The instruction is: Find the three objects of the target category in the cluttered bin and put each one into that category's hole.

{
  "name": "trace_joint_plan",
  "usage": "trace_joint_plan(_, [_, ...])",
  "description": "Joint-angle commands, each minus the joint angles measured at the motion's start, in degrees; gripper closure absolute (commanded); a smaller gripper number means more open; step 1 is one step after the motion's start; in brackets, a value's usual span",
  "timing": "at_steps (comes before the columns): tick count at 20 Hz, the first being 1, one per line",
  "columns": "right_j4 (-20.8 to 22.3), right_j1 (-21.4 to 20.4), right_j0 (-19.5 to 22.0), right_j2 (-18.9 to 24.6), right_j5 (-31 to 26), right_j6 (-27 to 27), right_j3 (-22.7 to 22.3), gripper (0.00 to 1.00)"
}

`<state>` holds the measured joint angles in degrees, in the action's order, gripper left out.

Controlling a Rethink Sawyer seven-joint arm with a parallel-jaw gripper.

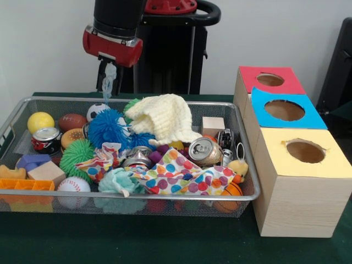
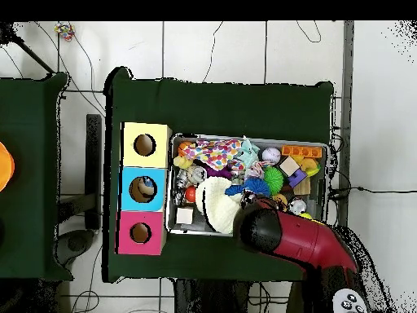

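Balls look like the likeliest target category, though the task sentence does not name it and cans would fit as well: a yellow ball (image 1: 40,121) sits at the bin's far left corner in the front view, a brown football (image 1: 72,121) and a small soccer ball (image 1: 95,111) lie along the far edge beside it, and a baseball (image 1: 73,186) rests against the near edge. The wire bin (image 1: 165,197) holds them all among cloths, blocks and cans. The gripper (image 1: 108,77) hangs above the far edge of the bin, with something pale and translucent showing at its tip; whether its fingers are parted or closed cannot be told from either view. Judged from the front view, the soccer ball lies almost straight below the gripper and slightly to the picture's left, just beside a blue spiky ball (image 1: 107,128), so a short descent would reach it. The three boxes with holes stand just outside the bin's right edge: red box (image 1: 268,81) farthest, blue box (image 1: 284,111) in the middle, yellow box (image 1: 304,152) nearest.
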<state>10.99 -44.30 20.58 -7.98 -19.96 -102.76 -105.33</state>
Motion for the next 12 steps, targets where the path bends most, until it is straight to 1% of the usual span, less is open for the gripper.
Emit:
trace_joint_plan(1, [-1.73,0.56,-1.71,0.39,0.53,-10.07,-0.64,1.00])
trace_joint_plan(2, [-1.81,0.25,-3.17,-0.93,-0.69,-10.91,-0.42,1.00])
trace_joint_plan(3, [-1.95,0.06,-3.69,-1.32,-1.29,-11.09,-0.42,1.00])
trace_joint_plan(6, [-2.87,-1.02,-3.90,-1.34,-3.43,-10.58,-1.20,1.00])
trace_joint_plan(9, [-3.51,-2.97,-4.35,-1.70,-5.39,-9.73,-1.63,1.00])
trace_joint_plan(12, [-4.40,-5.28,-4.43,-1.67,-8.65,-8.55,-1.72,1.00])
